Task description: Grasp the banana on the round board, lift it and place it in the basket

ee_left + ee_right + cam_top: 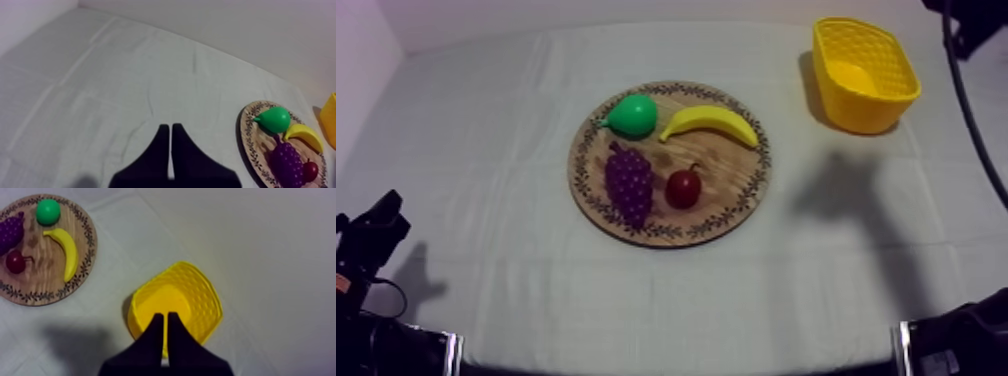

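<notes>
Banana [711, 122] is lying on the round wooden board [731, 190] in the top view, along the board's far right edge. Its long axis is running from side to side across the surface. A pear [634, 115], a bunch of grapes [629, 183] and a small red fruit [683, 187] are sharing the board. The yellow basket [856, 110] is sitting empty at the far right corner of the surface, well apart from the board.

In the left wrist view, the left gripper [167, 127] is hanging over bare cloth toward the left edge of the surface. Its fingers are pressing together in a narrow wedge, holding nothing. The board is lying well off to its right.

In the right wrist view, the right gripper [165, 317] is hovering over the basket, fingers likewise pressing together and empty. The banana is lying on the board's edge nearest the basket, its length roughly in line with the fingers' pointing direction. The right arm looks nearer, so it would likely be travelling across to the board and spreading its fingers over the banana's width.
</notes>
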Controlling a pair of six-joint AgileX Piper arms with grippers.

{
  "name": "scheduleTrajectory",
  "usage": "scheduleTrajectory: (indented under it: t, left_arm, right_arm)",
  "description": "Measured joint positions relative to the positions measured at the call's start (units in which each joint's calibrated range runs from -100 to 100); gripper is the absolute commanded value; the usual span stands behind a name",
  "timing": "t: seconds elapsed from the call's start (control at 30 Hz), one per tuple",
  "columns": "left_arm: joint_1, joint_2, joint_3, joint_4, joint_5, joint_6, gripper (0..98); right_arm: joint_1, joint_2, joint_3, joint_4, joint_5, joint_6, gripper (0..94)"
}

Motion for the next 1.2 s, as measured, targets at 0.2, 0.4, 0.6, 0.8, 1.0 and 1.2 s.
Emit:
scheduleTrajectory:
  t: [0.2,0.4,0.6,0.8,1.0,1.2]
  left_arm:
    - [0.0,0.0,0.0,0.0,0.0,0.0,0.1]
    - [0.0,0.0,0.0,0.0,0.0,0.0,0.1]
    - [0.0,0.0,0.0,0.0,0.0,0.0,0.1]
    - [0.0,0.0,0.0,0.0,0.0,0.0,0.1]
    - [0.0,0.0,0.0,0.0,0.0,0.0,0.1]
    - [0.0,0.0,0.0,0.0,0.0,0.0,0.1]
  right_arm:
    - [-4.6,9.6,-11.1,2.8,5.0,-2.1,0.2]
    - [-8.9,16.2,-14.7,4.7,5.4,-4.7,0.3]
    - [-12.6,20.9,-14.2,5.6,5.3,-6.5,0.3]
    - [-14.9,24.0,-12.1,6.5,3.6,-7.0,0.4]
    - [-16.6,26.0,-8.7,7.1,2.1,-7.2,0.5]
    - [-17.7,26.5,-5.3,7.4,1.4,-6.7,0.6]
